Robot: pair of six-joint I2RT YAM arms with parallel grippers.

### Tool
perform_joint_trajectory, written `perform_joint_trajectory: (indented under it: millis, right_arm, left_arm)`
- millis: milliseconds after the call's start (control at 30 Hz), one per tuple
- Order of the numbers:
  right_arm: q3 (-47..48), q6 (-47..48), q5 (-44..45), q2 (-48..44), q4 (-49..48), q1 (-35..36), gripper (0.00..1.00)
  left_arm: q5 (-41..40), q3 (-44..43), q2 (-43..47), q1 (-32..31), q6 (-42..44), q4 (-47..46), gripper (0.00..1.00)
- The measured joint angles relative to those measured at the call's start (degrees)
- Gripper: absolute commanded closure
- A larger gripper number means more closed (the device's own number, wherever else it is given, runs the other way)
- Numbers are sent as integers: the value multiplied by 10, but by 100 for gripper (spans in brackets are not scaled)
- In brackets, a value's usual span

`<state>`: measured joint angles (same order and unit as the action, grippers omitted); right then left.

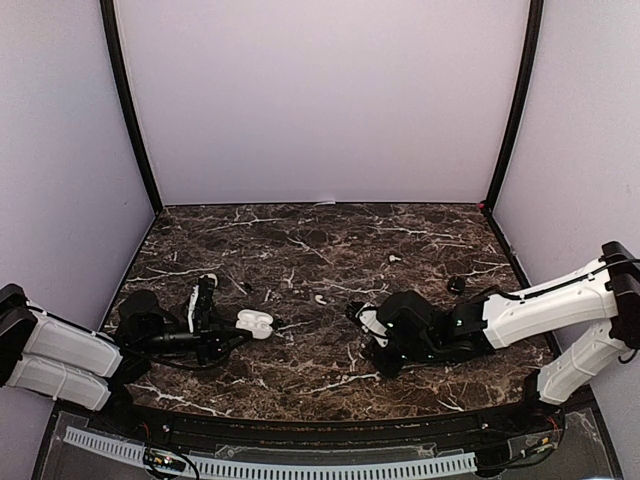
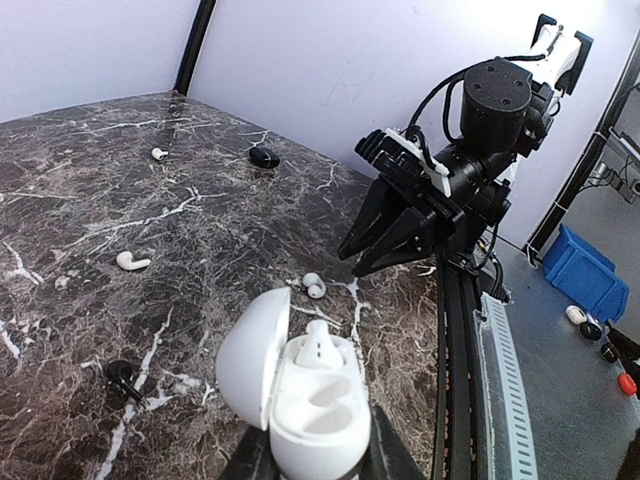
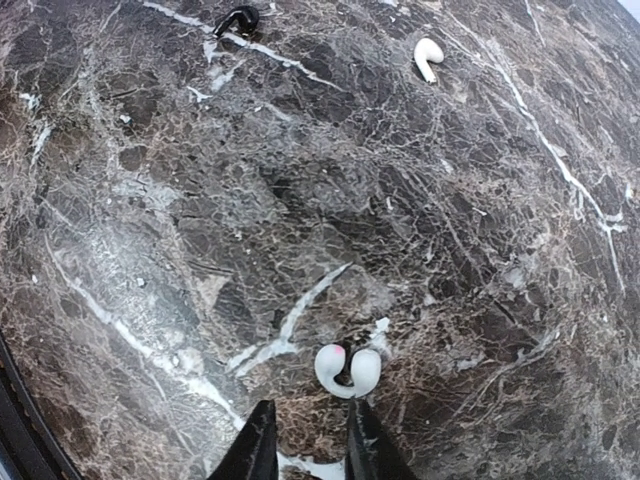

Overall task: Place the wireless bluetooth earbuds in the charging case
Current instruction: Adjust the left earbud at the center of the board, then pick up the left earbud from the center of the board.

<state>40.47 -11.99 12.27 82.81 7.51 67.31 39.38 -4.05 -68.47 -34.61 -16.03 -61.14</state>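
Likely light, slick: pinch the earbud [image 3: 332,365] by its stem. Right gripper [image 3: 312,445] ajar, left gripper [image 2: 315,465] clamping the case [image 2: 310,400].

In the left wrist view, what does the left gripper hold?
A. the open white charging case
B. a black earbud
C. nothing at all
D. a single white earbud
A: the left gripper is shut on the charging case, which is white and stands open between its fingers.

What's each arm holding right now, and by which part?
Left fingers clamp the open charging case by its lower body. Right fingers hold nothing; white earbuds lie on the table just beyond their tips.
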Motion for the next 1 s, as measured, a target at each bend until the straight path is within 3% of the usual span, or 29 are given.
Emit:
perform_joint_trajectory:
  millis: [300, 467, 767, 1000]
  right_arm:
    - [19, 69, 5, 0, 33, -71, 71]
    - [44, 56, -30, 3, 64, -108, 67]
    - [39, -168, -115, 19, 84, -116, 70]
    - [-91, -363, -137, -51, -17, -109, 72]
  left_arm:
    - [-3, 0, 18, 0, -3, 3, 100]
    - [-8, 0, 33, 0, -3, 14, 100]
    - [-9, 0, 38, 0, -2, 16, 100]
    - [-1, 0, 27, 0, -2, 10, 100]
